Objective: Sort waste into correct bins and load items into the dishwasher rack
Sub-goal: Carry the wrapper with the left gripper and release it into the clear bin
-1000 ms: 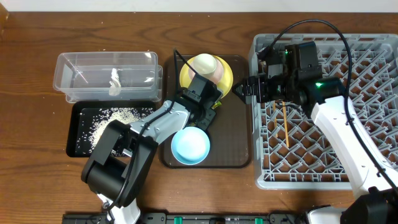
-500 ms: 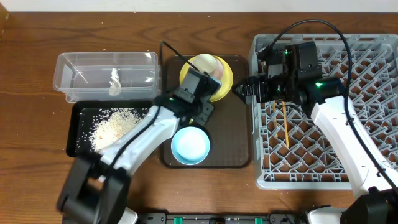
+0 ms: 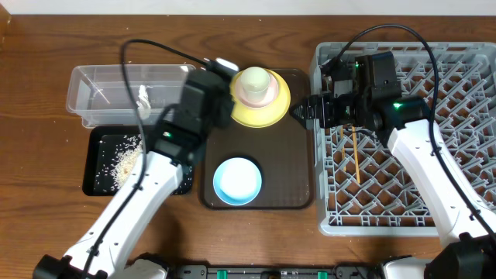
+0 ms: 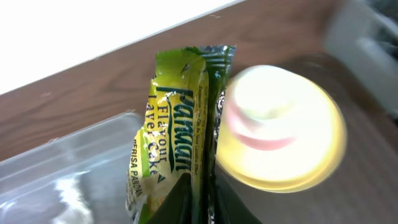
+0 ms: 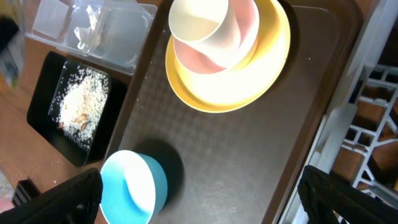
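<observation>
Left gripper [image 4: 199,208] has swung toward the clear tub [image 3: 108,97], clamped on the snack wrapper [image 4: 177,124]. Chopsticks [image 3: 355,151] are racked (plate [image 3: 275,112], cup [image 3: 254,79], blue bowl [image 3: 236,180] remain); right gripper [image 3: 301,111] fingers stand apart.

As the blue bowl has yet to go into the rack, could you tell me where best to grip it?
Probably at its rim, from above: the blue bowl stands upright, mouth open, on the brown tray, so one finger can drop inside and one outside the wall.
</observation>
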Controlling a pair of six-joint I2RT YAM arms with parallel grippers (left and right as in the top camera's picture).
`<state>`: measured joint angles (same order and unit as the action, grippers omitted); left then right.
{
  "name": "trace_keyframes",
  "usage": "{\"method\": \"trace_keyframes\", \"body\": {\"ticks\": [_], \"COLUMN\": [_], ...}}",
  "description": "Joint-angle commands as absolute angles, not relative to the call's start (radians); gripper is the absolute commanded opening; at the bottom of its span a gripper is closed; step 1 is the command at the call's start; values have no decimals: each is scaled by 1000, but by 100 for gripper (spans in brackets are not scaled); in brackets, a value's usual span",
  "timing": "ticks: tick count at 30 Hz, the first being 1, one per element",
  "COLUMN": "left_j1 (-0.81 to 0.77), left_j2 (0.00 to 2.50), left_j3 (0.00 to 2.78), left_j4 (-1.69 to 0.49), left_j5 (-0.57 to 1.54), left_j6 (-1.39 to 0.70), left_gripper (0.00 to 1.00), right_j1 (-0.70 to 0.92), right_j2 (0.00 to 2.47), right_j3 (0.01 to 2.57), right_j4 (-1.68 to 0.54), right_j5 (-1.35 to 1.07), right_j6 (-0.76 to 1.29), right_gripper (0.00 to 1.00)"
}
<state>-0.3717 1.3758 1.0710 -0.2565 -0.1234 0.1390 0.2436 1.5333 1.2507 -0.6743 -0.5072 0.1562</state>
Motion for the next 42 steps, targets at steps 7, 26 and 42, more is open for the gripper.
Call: {"method": "trace_keyframes", "body": {"ticks": [7, 26, 42], "left_j1": [-166, -56, -56], "left_j2": [1460, 1659, 1650], "left_j3": [1066, 1066, 1066], "left_j4": [-127, -44, -86], "left_j5": [-173, -166, -166], "left_j6": [123, 115, 92], "left_gripper": [15, 17, 41], "right_j1": [250, 250, 250], "right_j2": [1524, 1524, 1524], "right_j3": [1262, 1262, 1262], "right_j4": [-673, -673, -673], "right_j5": [-520, -520, -520], "right_j6": [160, 160, 160], "right_gripper": [99, 99, 99]}}
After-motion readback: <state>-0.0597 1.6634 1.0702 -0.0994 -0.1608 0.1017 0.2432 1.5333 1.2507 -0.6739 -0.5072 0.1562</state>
